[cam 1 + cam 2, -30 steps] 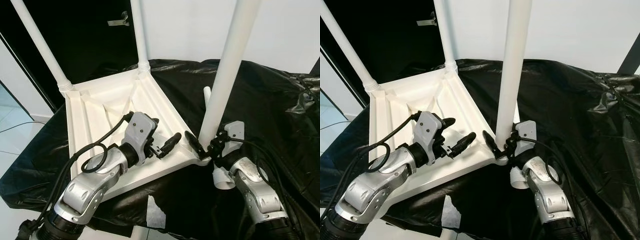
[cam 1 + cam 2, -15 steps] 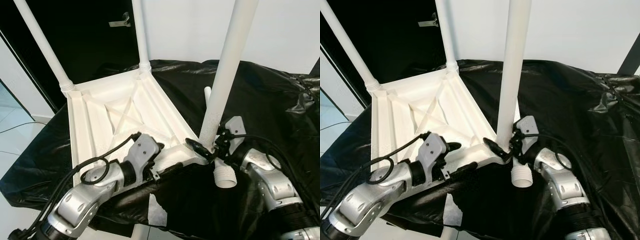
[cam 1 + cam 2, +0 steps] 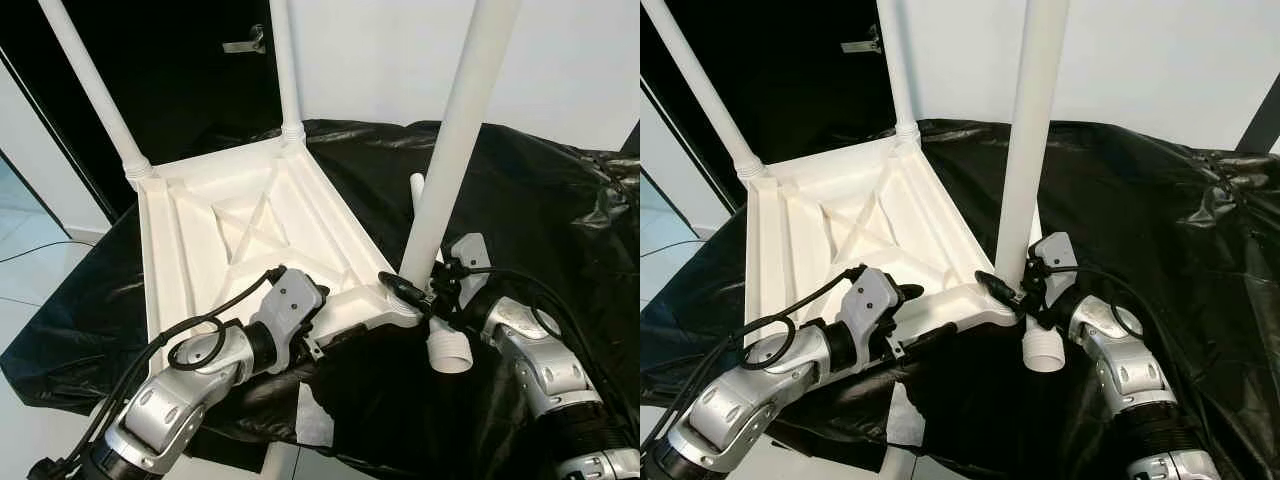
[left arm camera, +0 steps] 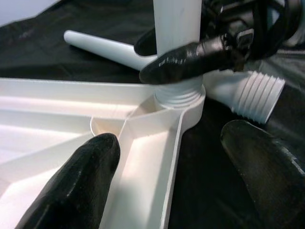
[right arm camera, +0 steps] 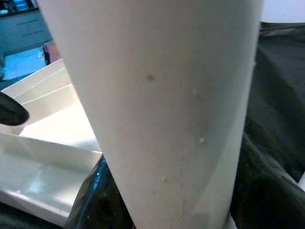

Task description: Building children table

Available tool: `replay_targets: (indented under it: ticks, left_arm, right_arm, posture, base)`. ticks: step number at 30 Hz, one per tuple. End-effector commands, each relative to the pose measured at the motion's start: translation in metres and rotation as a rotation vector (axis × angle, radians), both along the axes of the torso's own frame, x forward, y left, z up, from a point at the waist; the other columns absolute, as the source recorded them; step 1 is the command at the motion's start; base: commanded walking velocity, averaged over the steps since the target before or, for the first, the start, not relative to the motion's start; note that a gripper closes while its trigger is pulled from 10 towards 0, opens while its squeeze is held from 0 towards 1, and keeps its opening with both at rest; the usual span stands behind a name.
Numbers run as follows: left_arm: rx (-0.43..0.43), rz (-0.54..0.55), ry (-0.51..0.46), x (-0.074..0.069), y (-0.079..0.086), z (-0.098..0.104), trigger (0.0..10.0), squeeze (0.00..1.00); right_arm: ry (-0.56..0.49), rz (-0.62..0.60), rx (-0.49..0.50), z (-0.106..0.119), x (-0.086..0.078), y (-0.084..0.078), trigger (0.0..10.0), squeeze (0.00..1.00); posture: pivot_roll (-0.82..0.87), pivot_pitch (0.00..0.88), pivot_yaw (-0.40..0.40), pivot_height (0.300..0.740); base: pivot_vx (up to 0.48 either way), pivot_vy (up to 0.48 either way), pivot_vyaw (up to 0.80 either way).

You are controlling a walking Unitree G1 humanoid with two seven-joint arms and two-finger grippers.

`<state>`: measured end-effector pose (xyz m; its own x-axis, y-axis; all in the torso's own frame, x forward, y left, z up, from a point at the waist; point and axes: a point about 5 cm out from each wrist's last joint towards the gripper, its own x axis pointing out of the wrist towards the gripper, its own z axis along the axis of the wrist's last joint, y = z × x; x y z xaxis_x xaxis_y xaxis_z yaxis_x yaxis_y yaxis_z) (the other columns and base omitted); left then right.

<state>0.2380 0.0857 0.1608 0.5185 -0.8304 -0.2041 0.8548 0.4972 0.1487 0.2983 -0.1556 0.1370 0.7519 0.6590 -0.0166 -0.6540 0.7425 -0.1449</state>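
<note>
The white children's table [image 3: 200, 240] lies upside down on a black cloth. Two legs stand at its far corners [image 3: 285, 70]. A third leg [image 3: 450, 160] stands upright in the near right corner socket [image 4: 178, 95]. My right gripper [image 3: 418, 290] is shut on that leg just above its threaded collar, one finger [image 4: 190, 59] lying across it. My left gripper [image 4: 169, 143] is open and straddles the table's near rim: one finger [image 4: 86, 176] is inside the underside and the other [image 4: 262, 167] over the cloth. A loose fourth leg [image 3: 449, 352] lies on the cloth beside the right gripper.
Black cloth [image 3: 540, 200] covers the whole work surface and hangs over its front edge. A white patch [image 3: 315, 420] shows beneath the cloth at the front. A dark doorway with a metal handle [image 3: 245, 43] is at the back left, and a white wall [image 3: 600, 60] behind.
My left gripper has dropped from above the table's underside to the near rim and now straddles it. The right gripper has stayed closed on the upright leg, its wrist a little lower.
</note>
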Motion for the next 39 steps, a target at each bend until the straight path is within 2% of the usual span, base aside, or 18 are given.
replay_targets:
  ticks: [1, 2, 3, 6, 7, 8, 9, 13, 16, 18, 22, 25, 29, 30, 31, 33, 39]
  left_arm:
    - [0.011, -0.019, 0.006, 0.0, 0.0, -0.003, 10.0, 0.0]
    - [0.01, -0.013, 0.004, 0.001, -0.001, -0.003, 10.0, 0.0]
    - [0.009, -0.012, 0.002, 0.001, -0.001, -0.003, 10.0, 0.0]
    - [0.007, -0.008, -0.004, 0.002, -0.002, -0.002, 10.0, 0.0]
    - [0.007, -0.008, -0.004, 0.002, -0.002, -0.002, 10.0, 0.0]
    - [0.006, -0.006, -0.006, 0.002, -0.002, -0.002, 10.0, 0.0]
    - [0.005, -0.003, -0.01, 0.002, -0.002, -0.002, 10.0, 0.0]
    - [0.003, -0.001, -0.013, 0.003, -0.003, -0.002, 10.0, 0.0]
    - [0.002, 0.004, -0.02, 0.004, -0.002, -0.002, 10.0, 0.0]
    - [0.005, 0.004, -0.023, 0.004, -0.002, -0.002, 10.0, 0.0]
    - [0.008, 0.005, -0.025, 0.005, -0.001, -0.001, 10.0, 0.0]
    - [0.007, 0.007, -0.027, 0.005, -0.001, -0.001, 10.0, 0.0]
    - [0.007, 0.008, -0.031, 0.007, -0.001, 0.001, 10.0, 0.0]
    - [0.008, 0.008, -0.032, 0.007, -0.001, 0.001, 10.0, 0.0]
    - [0.008, 0.008, -0.032, 0.007, -0.001, 0.001, 10.0, 0.0]
    - [0.008, 0.007, -0.032, 0.008, -0.001, 0.001, 10.0, 0.0]
    - [0.008, 0.007, -0.034, 0.008, -0.001, 0.002, 10.0, 0.0]
  right_arm:
    - [0.002, -0.042, 0.012, -0.001, 0.0, -0.001, 0.0, 0.0]
    - [0.002, -0.084, 0.018, -0.003, 0.0, 0.001, 4.1, 0.0]
    - [0.002, -0.106, 0.027, -0.003, 0.0, 0.002, 9.9, 0.0]
    - [-0.013, -0.208, 0.045, -0.004, 0.001, 0.005, 10.0, 0.0]
    - [-0.013, -0.208, 0.045, -0.004, 0.001, 0.005, 10.0, 0.0]
    - [-0.02, -0.257, 0.027, -0.005, 0.002, 0.008, 10.0, 0.0]
    - [-0.012, -0.351, 0.061, -0.007, 0.001, 0.013, 10.0, 0.0]
    - [-0.006, -0.435, 0.057, -0.011, 0.001, 0.016, 10.0, 0.0]
    - [0.011, -0.655, 0.064, -0.02, 0.001, 0.019, 10.0, 0.0]
    - [0.018, -0.734, 0.081, -0.022, 0.0, 0.021, 10.0, 0.0]
    - [0.035, -0.749, 0.103, -0.024, -0.001, 0.029, 10.0, 0.0]
    - [0.031, -0.717, 0.131, -0.021, -0.002, 0.037, 10.0, 0.0]
    - [0.01, -0.699, 0.131, -0.017, -0.004, 0.036, 10.0, 0.0]
    - [0.008, -0.698, 0.136, -0.017, -0.004, 0.036, 10.0, 0.07]
    - [-0.004, -0.694, 0.145, -0.014, -0.004, 0.035, 10.0, 0.07]
    - [-0.026, -0.674, 0.156, -0.01, -0.005, 0.033, 10.0, 0.98]
    - [-0.042, -0.645, 0.172, -0.007, -0.007, 0.032, 10.0, 1.0]
  posture:
    - [0.01, 0.0, 0.025, 0.74]
    - [0.0, 0.0, 0.025, 0.74]
    - [0.0, 0.0, 0.025, 0.74]
    - [0.0, 0.0, 0.024, 0.74]
    - [0.0, 0.0, 0.024, 0.74]
    - [0.0, 0.0, 0.022, 0.74]
    - [0.0, 0.0, 0.022, 0.74]
    - [0.0, 0.0, 0.019, 0.74]
    - [0.01, 0.0, 0.014, 0.74]
    - [0.01, 0.0, 0.013, 0.74]
    - [0.01, 0.0, 0.016, 0.74]
    - [0.0, 0.0, 0.02, 0.74]
    - [0.0, 0.0, 0.022, 0.74]
    - [0.0, 0.0, 0.023, 0.74]
    - [0.0, 0.0, 0.024, 0.74]
    - [0.0, 0.0, 0.025, 0.74]
    - [0.0, 0.0, 0.026, 0.74]
  base:
    - [0.0, 0.0, 0.0]
    - [0.0, 0.0, 0.0]
    - [0.0, 0.0, 0.0]
    - [0.0, 0.0, 0.0]
    - [0.0, 0.0, 0.0]
    - [0.0, 0.0, 0.0]
    - [0.0, 0.0, 0.0]
    - [0.0, 0.0, 0.0]
    - [0.0, 0.0, 0.0]
    - [0.0, 0.0, 0.0]
    - [0.0, 0.0, 0.0]
    - [0.0, 0.0, 0.0]
    - [0.0, 0.0, 0.0]
    - [0.0, 0.0, 0.0]
    - [0.0, 0.0, 0.0]
    - [0.0, 0.0, 0.0]
    - [0.0, 0.0, 0.0]
